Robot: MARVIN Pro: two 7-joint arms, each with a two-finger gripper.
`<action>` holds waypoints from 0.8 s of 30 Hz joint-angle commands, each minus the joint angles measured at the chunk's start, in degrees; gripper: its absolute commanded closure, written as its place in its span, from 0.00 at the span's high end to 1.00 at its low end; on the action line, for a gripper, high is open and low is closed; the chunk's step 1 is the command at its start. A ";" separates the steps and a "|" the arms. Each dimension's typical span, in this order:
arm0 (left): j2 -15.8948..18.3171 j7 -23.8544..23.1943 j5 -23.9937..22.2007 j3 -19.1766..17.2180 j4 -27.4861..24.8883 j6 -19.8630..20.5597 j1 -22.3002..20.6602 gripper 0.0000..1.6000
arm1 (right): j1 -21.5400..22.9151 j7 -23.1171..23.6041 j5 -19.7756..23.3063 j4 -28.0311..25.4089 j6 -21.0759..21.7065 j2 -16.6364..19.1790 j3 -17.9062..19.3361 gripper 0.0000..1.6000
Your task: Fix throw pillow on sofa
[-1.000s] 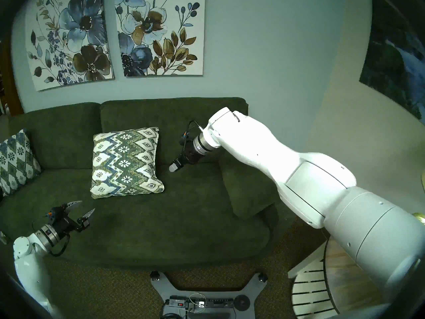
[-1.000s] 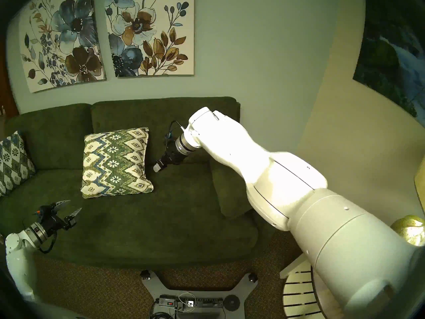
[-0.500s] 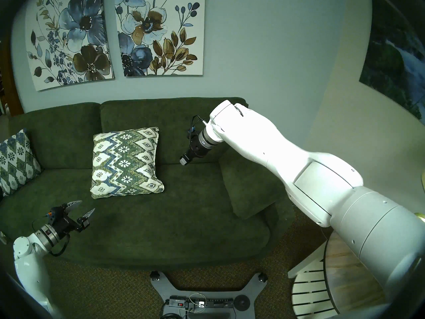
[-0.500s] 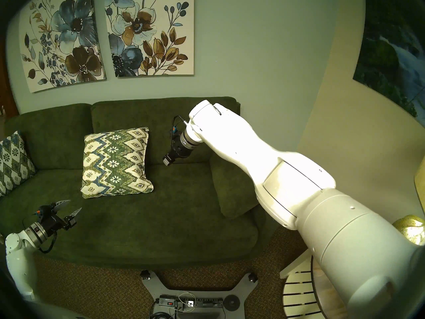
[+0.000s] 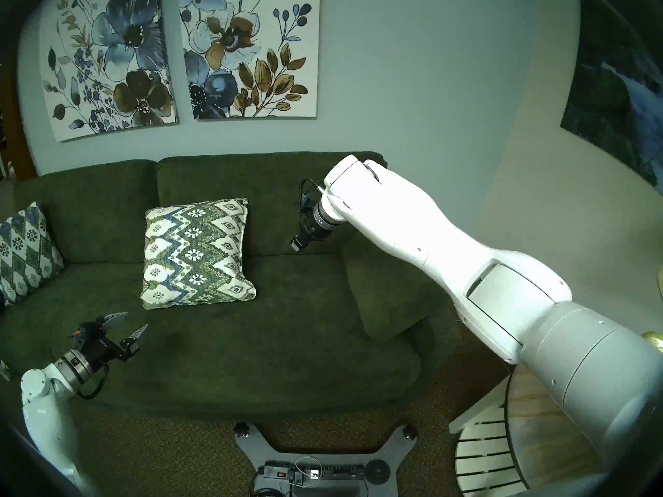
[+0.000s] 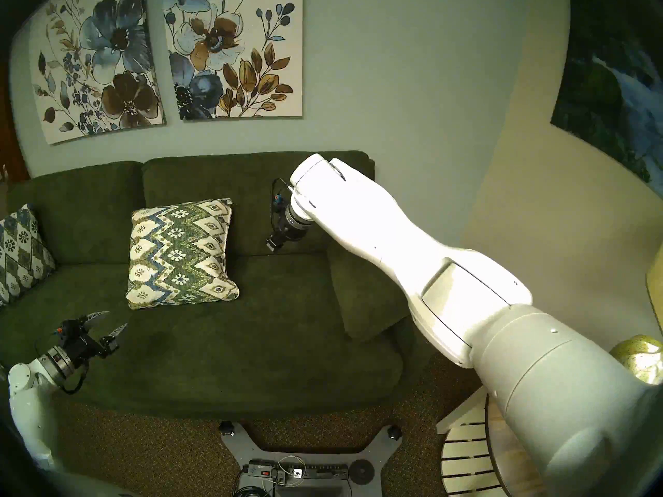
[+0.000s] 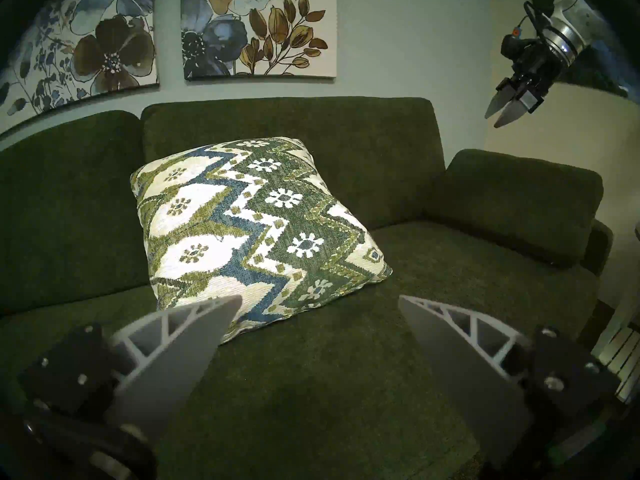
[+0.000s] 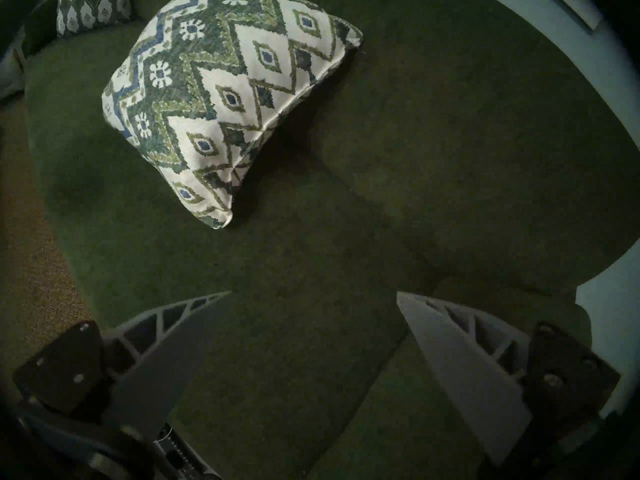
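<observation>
- While both arms hang clear of it, the pillow (image 5: 196, 253) leans propped against the right back cushion of the sofa (image 5: 251, 342), its lower edge on the seat, zigzag face outward.
- Left gripper (image 5: 130, 324) hovers over the seat's front left part, fingers spread wide, nothing between them; the pillow sits beyond it, apart.
- Right gripper (image 7: 498, 113) hangs in the air to the pillow's right, pointing down toward the seat; its wrist view shows the fingers (image 8: 460, 361) well apart and empty.
- A second patterned pillow (image 5: 25, 250) rests at the sofa's left end.
- A plain green cushion (image 5: 387, 292) lies at the right end.
</observation>
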 commanded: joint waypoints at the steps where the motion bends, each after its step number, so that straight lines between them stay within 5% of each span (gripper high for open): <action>1: 0.34 -0.01 -0.54 -0.43 0.14 0.03 -0.61 1.00 | -3.18 -5.49 -0.23 -6.80 -0.08 2.01 2.36 1.00; 24: 0.48 -0.86 -0.70 -0.76 1.07 -0.35 -1.25 1.00 | -18.04 -27.11 0.76 -25.54 -0.08 3.62 11.26 1.00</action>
